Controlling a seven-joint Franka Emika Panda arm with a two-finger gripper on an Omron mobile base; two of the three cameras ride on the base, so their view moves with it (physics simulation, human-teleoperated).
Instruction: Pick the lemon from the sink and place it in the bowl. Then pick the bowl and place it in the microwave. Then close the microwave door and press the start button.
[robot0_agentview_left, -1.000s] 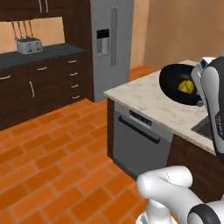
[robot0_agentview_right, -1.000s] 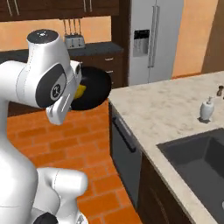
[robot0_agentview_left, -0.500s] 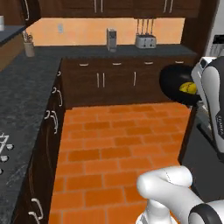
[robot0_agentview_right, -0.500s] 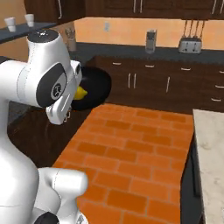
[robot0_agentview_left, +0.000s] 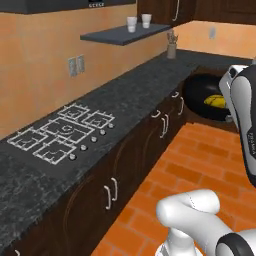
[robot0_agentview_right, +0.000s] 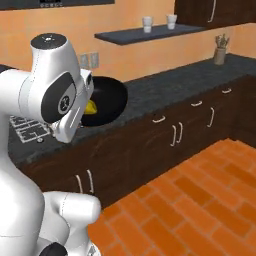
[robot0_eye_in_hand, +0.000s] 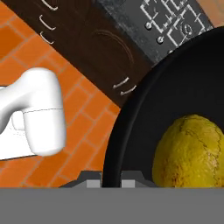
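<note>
Hand view: bowl (robot0_eye_in_hand: 175, 87) rim at lower centre, pinched between nearly closed gripper (robot0_eye_in_hand: 111, 179) jaws.
Lemon (robot0_eye_in_hand: 188, 151) inside, lower right.

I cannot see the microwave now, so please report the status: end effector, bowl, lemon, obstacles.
End effector shut on bowl rim. Lemon inside bowl, carried above brick floor. Dark counter and cooktop alongside.

Glossy black bowl (robot0_eye_in_hand: 135, 127), bright yellow lemon (robot0_eye_in_hand: 190, 151) with faint dark veining and brownish speckles. Speckled dark grey tabletop (robot0_agentview_left: 125, 95), white line markings on the cooktop (robot0_agentview_left: 62, 132). Dark brown cabinets (robot0_agentview_right: 175, 130) with silver handles. Orange brick-pattern floor (robot0_agentview_right: 200, 210), plain orange wall (robot0_agentview_left: 35, 75), two white cups (robot0_agentview_left: 138, 21) on a grey shelf (robot0_agentview_left: 120, 35).
</note>
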